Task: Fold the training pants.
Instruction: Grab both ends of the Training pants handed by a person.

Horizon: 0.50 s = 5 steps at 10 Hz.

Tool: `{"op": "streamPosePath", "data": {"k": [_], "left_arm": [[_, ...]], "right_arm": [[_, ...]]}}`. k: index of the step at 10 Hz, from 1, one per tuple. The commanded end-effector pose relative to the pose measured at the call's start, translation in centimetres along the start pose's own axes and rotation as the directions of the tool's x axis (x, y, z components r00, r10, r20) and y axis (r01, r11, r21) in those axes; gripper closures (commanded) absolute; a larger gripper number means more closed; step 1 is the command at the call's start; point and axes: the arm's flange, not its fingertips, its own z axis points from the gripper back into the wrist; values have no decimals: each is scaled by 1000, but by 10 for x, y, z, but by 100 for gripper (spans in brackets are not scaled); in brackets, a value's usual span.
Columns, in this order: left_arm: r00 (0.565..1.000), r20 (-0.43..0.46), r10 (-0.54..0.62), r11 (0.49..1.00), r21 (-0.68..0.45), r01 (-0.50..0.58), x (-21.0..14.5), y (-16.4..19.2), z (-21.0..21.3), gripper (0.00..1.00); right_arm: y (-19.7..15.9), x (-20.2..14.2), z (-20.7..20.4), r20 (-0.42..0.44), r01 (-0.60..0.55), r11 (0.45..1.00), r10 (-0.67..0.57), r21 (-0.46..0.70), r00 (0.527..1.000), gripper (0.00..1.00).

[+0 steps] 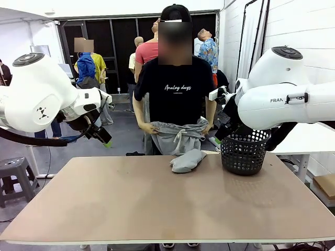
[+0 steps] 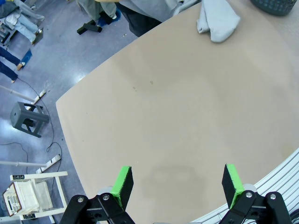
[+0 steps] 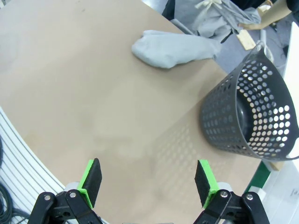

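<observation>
The person at the far side holds the light grey training pants (image 1: 179, 135) by the waistband with both hands, white drawstring hanging down. The legs' end lies bunched on the table's far edge (image 1: 188, 160) and shows in the wrist views (image 2: 217, 21) (image 3: 175, 47). My left gripper (image 1: 99, 133) hangs raised above the table's left far corner. In its own wrist view the left gripper (image 2: 177, 184) stands open over bare tabletop. The right gripper (image 3: 148, 181) is open too, above the table near the basket, with nothing between its green pads (image 3: 92, 180).
A black perforated basket (image 1: 244, 151) stands at the table's far right (image 3: 250, 116). The brown table (image 1: 157, 204) is bare in the middle and front. A grey stool (image 1: 13, 175) sits on the floor left of the table. Other people stand far behind.
</observation>
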Motion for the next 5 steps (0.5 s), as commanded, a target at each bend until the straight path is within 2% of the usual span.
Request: {"op": "streamPosePath", "data": {"k": [1, 5], "left_arm": [[1000, 9, 3, 1000, 0, -3, 1, 1, -1, 0], [1000, 9, 3, 1000, 0, -3, 1, 1, -1, 0]], "right_arm": [[0, 0, -1, 2, 2, 1000, -2, 8, 1000, 0], [0, 0, -1, 2, 2, 1000, -2, 8, 1000, 0]]}}
